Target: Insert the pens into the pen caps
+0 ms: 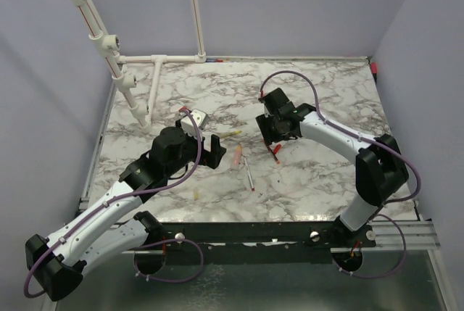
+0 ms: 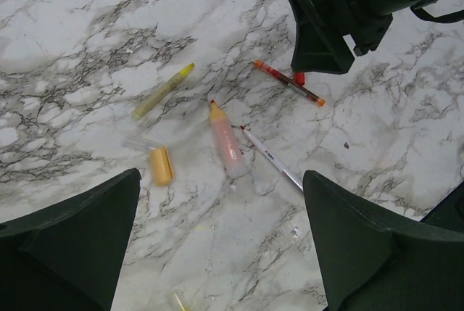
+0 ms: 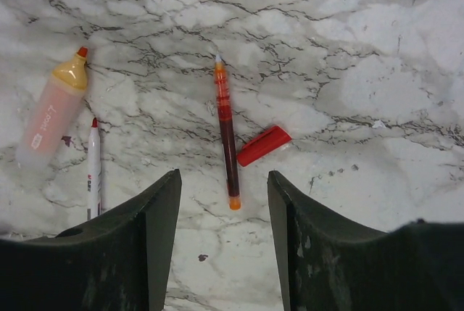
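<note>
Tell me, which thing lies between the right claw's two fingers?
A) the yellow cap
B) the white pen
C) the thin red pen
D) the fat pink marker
C: in the right wrist view one end of the thin red pen lies in the gap of the right gripper; the pink marker and white pen lie off to one side.

The right gripper [image 3: 223, 180] has its dark fingers spread over a white marble-patterned tabletop [image 3: 362, 50]. Between them lies a slim dark-red pen with orange ends [image 3: 227, 126], and a short red plastic cap [image 3: 263, 145] touches its right side. To the left lie a fat salmon-pink marker [image 3: 52, 112] and a thin white pen [image 3: 93, 169].
</note>
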Motion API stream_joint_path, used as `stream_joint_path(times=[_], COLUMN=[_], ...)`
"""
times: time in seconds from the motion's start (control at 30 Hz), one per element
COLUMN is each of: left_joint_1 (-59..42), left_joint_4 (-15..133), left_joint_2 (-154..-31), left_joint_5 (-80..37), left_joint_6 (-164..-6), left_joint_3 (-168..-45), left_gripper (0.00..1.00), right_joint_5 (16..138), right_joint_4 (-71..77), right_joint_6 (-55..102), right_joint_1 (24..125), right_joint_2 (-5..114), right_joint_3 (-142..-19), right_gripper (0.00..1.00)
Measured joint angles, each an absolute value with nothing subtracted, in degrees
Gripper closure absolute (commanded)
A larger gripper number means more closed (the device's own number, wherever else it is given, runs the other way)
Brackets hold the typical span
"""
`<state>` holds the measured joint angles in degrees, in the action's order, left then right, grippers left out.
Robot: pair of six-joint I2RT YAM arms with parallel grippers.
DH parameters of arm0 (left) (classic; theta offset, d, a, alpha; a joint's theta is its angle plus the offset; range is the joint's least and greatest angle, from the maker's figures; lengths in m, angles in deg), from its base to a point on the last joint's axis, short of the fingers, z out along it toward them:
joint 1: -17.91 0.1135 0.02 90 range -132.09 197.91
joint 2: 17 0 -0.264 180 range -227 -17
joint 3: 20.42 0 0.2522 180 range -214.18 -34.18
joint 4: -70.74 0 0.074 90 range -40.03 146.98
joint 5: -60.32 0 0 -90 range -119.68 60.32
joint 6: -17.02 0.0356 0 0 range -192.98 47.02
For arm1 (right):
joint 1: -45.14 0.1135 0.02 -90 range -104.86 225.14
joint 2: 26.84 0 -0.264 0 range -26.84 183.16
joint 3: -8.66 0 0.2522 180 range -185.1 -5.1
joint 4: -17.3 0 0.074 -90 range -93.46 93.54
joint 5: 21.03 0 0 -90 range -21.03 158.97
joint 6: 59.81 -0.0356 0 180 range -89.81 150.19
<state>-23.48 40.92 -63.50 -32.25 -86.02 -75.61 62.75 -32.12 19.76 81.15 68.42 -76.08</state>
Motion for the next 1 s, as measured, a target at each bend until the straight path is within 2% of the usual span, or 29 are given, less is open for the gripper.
stream_joint_path(times=[0.57,1.0], left_joint_1=[-23.48,-23.48], left_joint_4=[40.7,40.53], left_joint_2=[-63.92,-64.31], left_joint_5=[-32.06,-32.01], left_joint_6=[-85.5,-85.36], left_joint_3=[-75.61,-75.61], left_gripper=[0.06,0.06], right_joint_5=[67.01,67.23], right_joint_4=[-30.64,-30.57], right_joint_6=[21.68,22.79], right_joint_1=[78.22,77.92], right_joint_2=[79.92,84.9], right_joint_3=[-81.57,-82.79], right_gripper=[0.59,0.6])
